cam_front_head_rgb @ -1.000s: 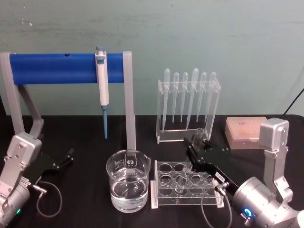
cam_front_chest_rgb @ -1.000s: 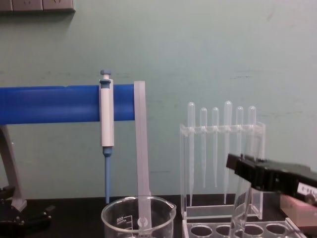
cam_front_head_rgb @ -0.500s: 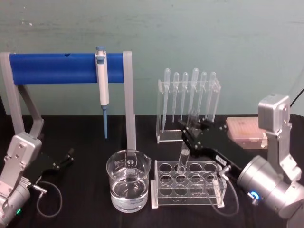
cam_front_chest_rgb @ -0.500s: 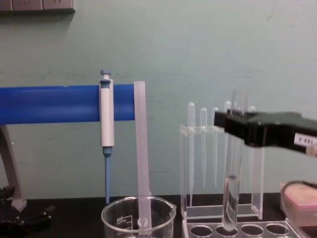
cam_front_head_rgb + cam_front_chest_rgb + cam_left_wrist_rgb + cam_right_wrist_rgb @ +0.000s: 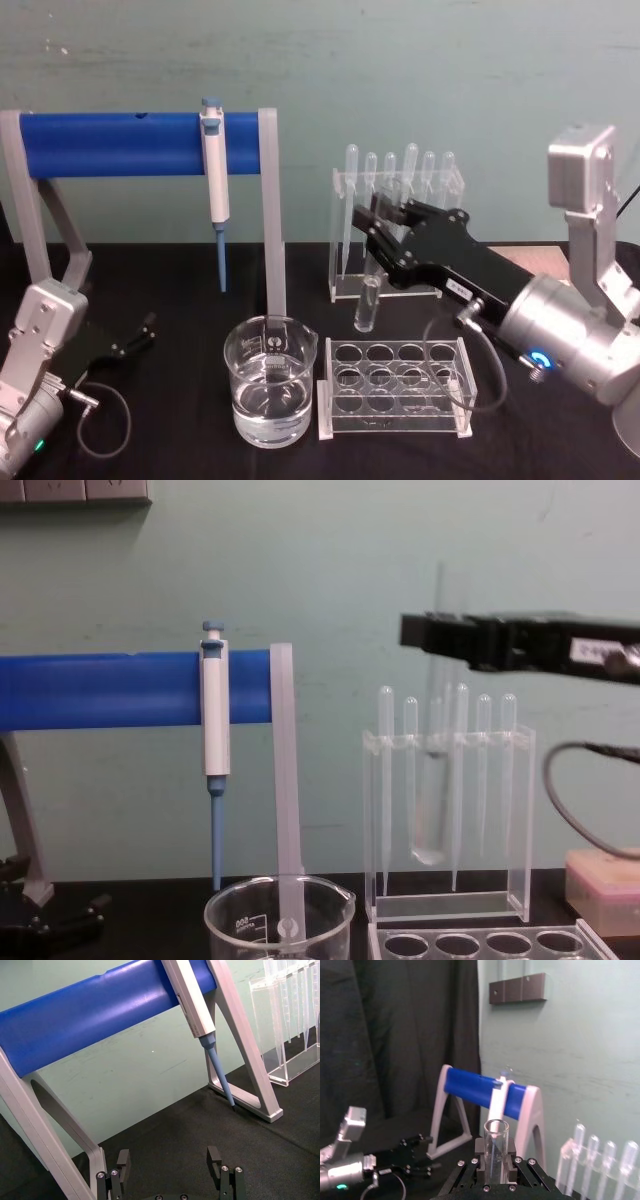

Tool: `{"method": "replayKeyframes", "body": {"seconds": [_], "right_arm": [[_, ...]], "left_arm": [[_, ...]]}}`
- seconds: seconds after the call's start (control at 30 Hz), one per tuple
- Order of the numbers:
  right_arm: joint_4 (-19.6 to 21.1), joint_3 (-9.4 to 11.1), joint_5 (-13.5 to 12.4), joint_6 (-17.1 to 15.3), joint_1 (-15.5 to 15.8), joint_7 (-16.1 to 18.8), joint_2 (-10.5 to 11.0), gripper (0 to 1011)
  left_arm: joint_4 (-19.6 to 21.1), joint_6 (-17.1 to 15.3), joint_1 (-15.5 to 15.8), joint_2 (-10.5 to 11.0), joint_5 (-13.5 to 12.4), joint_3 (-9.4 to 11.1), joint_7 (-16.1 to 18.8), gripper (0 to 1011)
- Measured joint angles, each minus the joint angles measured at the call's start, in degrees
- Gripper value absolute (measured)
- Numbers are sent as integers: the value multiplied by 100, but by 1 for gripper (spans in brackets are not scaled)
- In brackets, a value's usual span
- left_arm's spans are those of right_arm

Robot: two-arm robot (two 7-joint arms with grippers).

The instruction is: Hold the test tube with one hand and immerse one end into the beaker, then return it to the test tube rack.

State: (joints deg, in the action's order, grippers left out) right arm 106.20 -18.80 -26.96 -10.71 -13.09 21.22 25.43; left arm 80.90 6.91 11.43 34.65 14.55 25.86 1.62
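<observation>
Test tube (image 5: 367,305) hangs in the air at the centre of the head view, upright with a slight tilt, open rim up and round bottom down. Its lower end is clear of the test tube rack (image 5: 392,372) and sits above and behind the rack's far row of holes. The right gripper (image 5: 378,228) is clamped on the tube's upper part, reaching in from the right side of the frame with its black fingers closed around the glass. In the chest view the tube (image 5: 432,780) shows right of centre in front of the clear pipette stand (image 5: 520,780), with the gripper (image 5: 432,640) level across the upper right of the frame and the rack (image 5: 480,945) at the bottom edge below. The right wrist view has the tube's rim (image 5: 495,1142) standing up between the gripper's 2 fingers (image 5: 508,1160).

The beaker (image 5: 245,365), partly filled with clear liquid, stands just left of the rack at lower centre, apart from the tube. Behind them the pipette stand (image 5: 455,200) holds 6 pipettes (image 5: 411,165). A blue-and-white pipettor (image 5: 214,175) hangs on the blue bar stand (image 5: 120,145) at upper left. The left gripper (image 5: 135,335) hangs above the black table (image 5: 180,290) at lower left, fingers spread wide and holding nothing (image 5: 167,1160).
</observation>
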Motion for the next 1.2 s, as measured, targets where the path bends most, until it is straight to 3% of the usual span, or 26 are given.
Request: {"method": "replayKeyframes", "body": {"seconds": [0.37, 0.57, 0.7, 1.2], "right_arm": [[-246, -568, 75, -105, -537, -33, -303, 224], [-556, -895, 253, -44, -750, -94, -569, 224], [-802, -1089, 525, 140, -792, -198, -753, 224], [-1592, -1269, 1079, 888, -532, -182, -1076, 224]], "left_arm": [[0, 0, 0, 0, 0, 0, 0, 1000], [0, 0, 0, 0, 0, 0, 0, 1000], [0, 0, 0, 0, 0, 0, 0, 1000], [0, 0, 0, 0, 0, 0, 0, 1000]]}}
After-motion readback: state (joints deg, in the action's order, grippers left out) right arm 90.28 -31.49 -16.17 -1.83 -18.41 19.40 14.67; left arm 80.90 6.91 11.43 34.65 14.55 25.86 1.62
